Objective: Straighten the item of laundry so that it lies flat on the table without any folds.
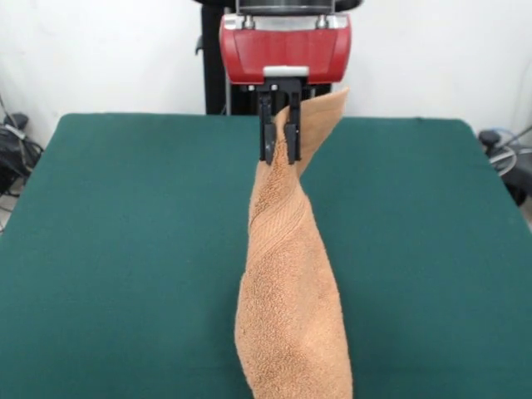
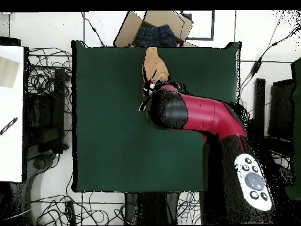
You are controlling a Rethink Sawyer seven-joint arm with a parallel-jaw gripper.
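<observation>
The peach terry towel (image 1: 291, 307) hangs in a twisted, drawn-out column above the dark green table (image 1: 125, 249). Its top corner is pinched in my gripper (image 1: 279, 151), which is shut on it below the red arm head. A loose corner sticks up to the right of the fingers (image 1: 268, 133). The towel's lower end runs out of the front view at the bottom edge, so I cannot tell whether it touches the table. In the overhead view the towel (image 2: 154, 66) shows near the table's far edge (image 2: 94, 47), and the red arm covers the gripper.
A cardboard box with dark blue cloth (image 2: 156, 32) stands just beyond the table's far edge in the overhead view. Cables lie on the floor around the table (image 2: 50, 88). The robot's black pedestal (image 1: 216, 75) stands behind the table in the front view.
</observation>
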